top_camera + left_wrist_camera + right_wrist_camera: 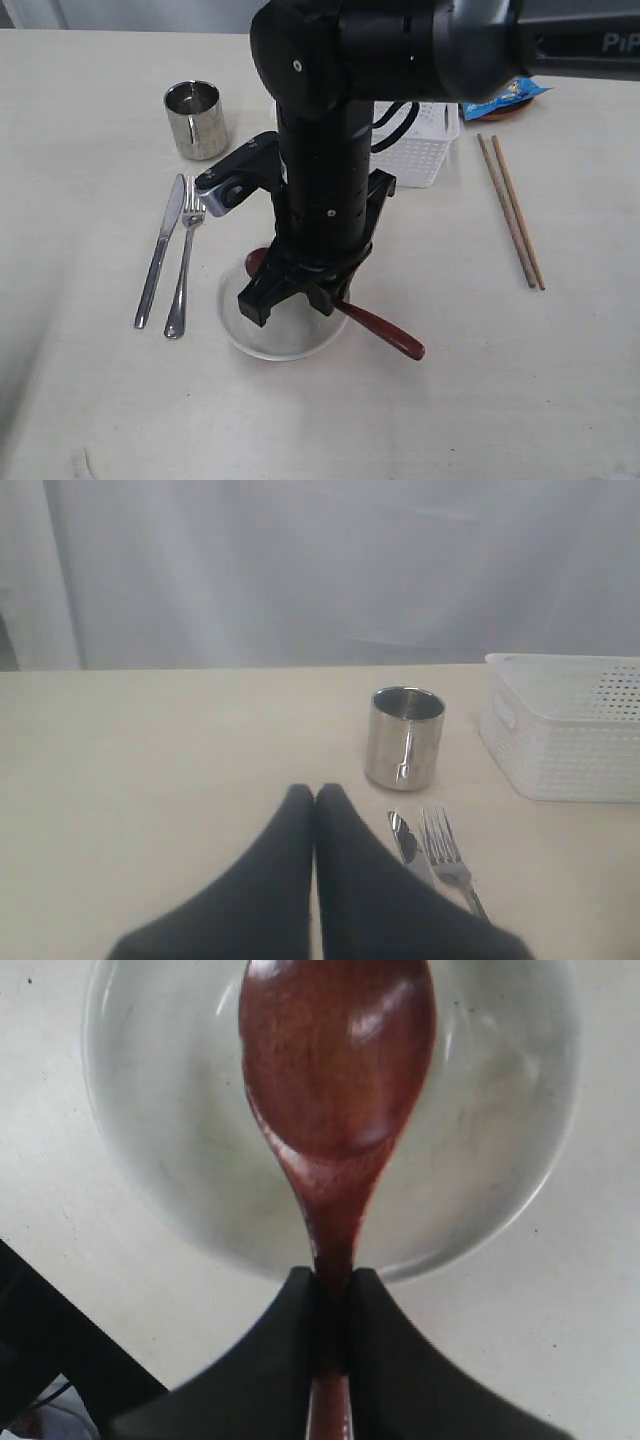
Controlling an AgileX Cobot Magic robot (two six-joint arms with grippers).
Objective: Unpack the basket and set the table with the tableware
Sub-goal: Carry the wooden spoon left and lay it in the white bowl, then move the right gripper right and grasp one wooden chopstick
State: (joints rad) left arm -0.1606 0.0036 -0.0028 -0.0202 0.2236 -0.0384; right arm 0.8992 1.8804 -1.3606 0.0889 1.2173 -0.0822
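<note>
Slipping is the risk: the right gripper, clenched on the red-brown wooden spoon over the white round bowl at the near middle of the pale cream table, may release off-centre, so the long handle tips it out.

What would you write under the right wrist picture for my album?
The right hand holds a wooden spoon over the white bowl.

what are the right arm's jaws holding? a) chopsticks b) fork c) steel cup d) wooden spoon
d: in the right wrist view the jaws are shut on the neck of the wooden spoon, whose head lies over the white bowl.
</note>
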